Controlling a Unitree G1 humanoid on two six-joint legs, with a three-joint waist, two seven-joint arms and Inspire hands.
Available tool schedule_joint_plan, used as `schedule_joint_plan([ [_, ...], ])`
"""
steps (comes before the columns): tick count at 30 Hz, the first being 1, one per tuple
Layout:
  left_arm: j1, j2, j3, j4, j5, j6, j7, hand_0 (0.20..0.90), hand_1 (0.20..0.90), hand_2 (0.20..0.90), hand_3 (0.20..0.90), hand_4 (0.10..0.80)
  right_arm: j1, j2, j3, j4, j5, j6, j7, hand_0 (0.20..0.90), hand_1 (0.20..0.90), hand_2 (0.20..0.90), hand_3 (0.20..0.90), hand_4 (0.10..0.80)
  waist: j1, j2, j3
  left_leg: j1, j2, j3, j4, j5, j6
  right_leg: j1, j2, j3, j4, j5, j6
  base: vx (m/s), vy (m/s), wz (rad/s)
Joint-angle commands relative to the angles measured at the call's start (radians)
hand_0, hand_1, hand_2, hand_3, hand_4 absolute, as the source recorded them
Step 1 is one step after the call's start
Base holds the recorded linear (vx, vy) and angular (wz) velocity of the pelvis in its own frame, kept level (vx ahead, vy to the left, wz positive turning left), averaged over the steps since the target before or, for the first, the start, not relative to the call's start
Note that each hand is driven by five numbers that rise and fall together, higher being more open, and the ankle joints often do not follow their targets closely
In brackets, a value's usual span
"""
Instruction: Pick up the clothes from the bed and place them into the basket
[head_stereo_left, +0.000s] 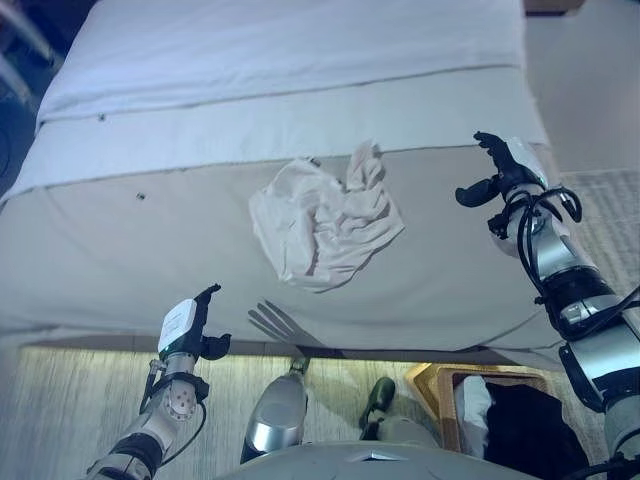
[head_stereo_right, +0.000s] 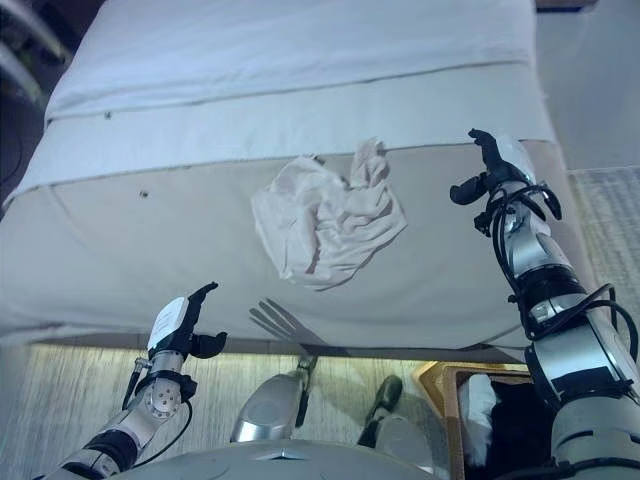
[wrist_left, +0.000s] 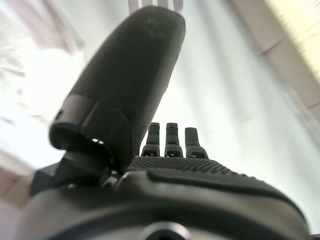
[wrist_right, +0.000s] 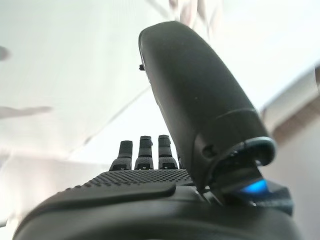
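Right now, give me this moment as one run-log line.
cloth: crumpled on bed | left hand: open, empty | right hand: open, empty | basket: on floor, holds clothes

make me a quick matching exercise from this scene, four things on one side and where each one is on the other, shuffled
Things:
1. white clothes
2. basket
3. left hand
4. right hand

Places:
A. on the floor, by the bed's near right corner
B. raised over the bed's right side
C. crumpled in the middle of the bed
D. at the bed's near edge, on the left

Pairs: 1-C, 2-A, 3-D, 4-B
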Motion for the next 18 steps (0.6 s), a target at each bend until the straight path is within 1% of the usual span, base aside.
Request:
schedule_joint_plan([
  [1,-0.025,0.091,0.026,-0.090,0.000,-0.070,0.081,0.900,0.900,0.900,0.900,0.800,-0.183,-0.052,0.109,-0.048,-0.041,-0.006,0.004,0.900,0.900,0.900,0.900,0.800,0.029,-0.021,0.021,-0.014,-0.065,0.026,0.129,-0.135,0.030,-0.093,-0.038,0.011,0.300,-0.175,-0.079,-0.012,0.045,0.19],
  [3,-0.028,0.100,0.027,-0.105,0.008,-0.091,0.100,0.900,0.900,0.900,0.900,0.800,-0.204,-0.051,0.128,-0.042,-0.048,-0.004,0.011,0.900,0.900,0.900,0.900,0.800,0.045,-0.015,0.051,-0.052,-0.072,0.020,0.181,-0.143,0.036,-0.131,-0.056,-0.006,0.372,-0.194,-0.090,0.004,0.044,0.22],
  [4,-0.028,0.101,0.027,-0.107,0.010,-0.092,0.103,0.900,0.900,0.900,0.900,0.800,-0.205,-0.051,0.130,-0.042,-0.048,-0.005,0.012,0.900,0.900,0.900,0.900,0.800,0.046,-0.014,0.053,-0.056,-0.072,0.020,0.187,-0.144,0.036,-0.135,-0.058,-0.008,0.380,-0.196,-0.091,0.021,0.039,0.33],
  [5,-0.030,0.116,0.027,-0.134,0.029,-0.096,0.135,0.900,0.900,0.900,0.900,0.800,-0.209,-0.041,0.137,-0.047,-0.056,0.012,-0.003,0.900,0.900,0.900,0.900,0.800,0.059,-0.009,0.086,-0.094,-0.078,0.019,0.249,-0.157,0.044,-0.170,-0.082,-0.024,0.453,-0.210,-0.098,0.030,0.033,0.26],
  [8,-0.020,0.135,0.033,-0.172,0.031,-0.093,0.168,0.900,0.900,0.900,0.900,0.800,-0.200,-0.025,0.140,-0.061,-0.064,0.024,-0.013,0.900,0.900,0.900,0.900,0.800,0.072,-0.002,0.125,-0.135,-0.087,0.025,0.331,-0.188,0.054,-0.205,-0.110,-0.037,0.547,-0.239,-0.110,0.104,0.027,0.23],
  [9,-0.012,0.142,0.038,-0.187,0.026,-0.091,0.171,0.900,0.900,0.900,0.900,0.800,-0.193,-0.020,0.144,-0.069,-0.067,0.028,-0.018,0.900,0.900,0.900,0.900,0.800,0.077,-0.004,0.138,-0.138,-0.092,0.024,0.367,-0.227,0.054,-0.210,-0.115,-0.024,0.590,-0.276,-0.105,0.183,-0.007,0.24],
  [10,-0.004,0.149,0.048,-0.199,0.030,-0.094,0.174,0.900,0.900,0.900,0.900,0.800,-0.186,-0.011,0.140,-0.071,-0.071,0.028,-0.020,0.900,0.900,0.900,0.900,0.800,0.082,-0.003,0.150,-0.152,-0.098,0.023,0.392,-0.238,0.063,-0.225,-0.123,-0.023,0.626,-0.287,-0.107,0.145,-0.021,0.13],
  [11,-0.003,0.151,0.048,-0.202,0.030,-0.094,0.174,0.900,0.900,0.900,0.900,0.800,-0.186,-0.010,0.140,-0.072,-0.070,0.029,-0.021,0.900,0.900,0.900,0.900,0.800,0.083,-0.003,0.152,-0.157,-0.100,0.024,0.400,-0.241,0.064,-0.229,-0.126,-0.023,0.635,-0.290,-0.107,0.065,0.020,0.11],
  [13,0.008,0.171,0.052,-0.244,0.033,-0.104,0.183,0.900,0.900,0.900,0.900,0.800,-0.182,0.005,0.141,-0.075,-0.061,0.043,-0.038,0.900,0.900,0.900,0.900,0.800,0.096,0.005,0.162,-0.223,-0.122,0.030,0.483,-0.277,0.086,-0.290,-0.149,-0.024,0.732,-0.322,-0.114,0.056,0.031,0.07],
  [17,0.021,0.179,0.046,-0.273,0.019,-0.116,0.188,0.900,0.900,0.900,0.900,0.800,-0.179,0.025,0.133,-0.063,-0.055,0.053,-0.045,0.900,0.900,0.900,0.900,0.800,0.107,0.015,0.162,-0.287,-0.142,0.029,0.554,-0.303,0.100,-0.348,-0.167,-0.017,0.808,-0.347,-0.119,0.042,0.041,0.10],
  [18,0.029,0.180,0.042,-0.293,0.019,-0.126,0.190,0.900,0.900,0.900,0.900,0.800,-0.182,0.038,0.130,-0.047,-0.056,0.062,-0.049,0.900,0.900,0.900,0.900,0.800,0.113,0.025,0.162,-0.329,-0.152,0.028,0.593,-0.314,0.109,-0.389,-0.171,-0.007,0.849,-0.358,-0.122,0.063,0.057,0.07],
])
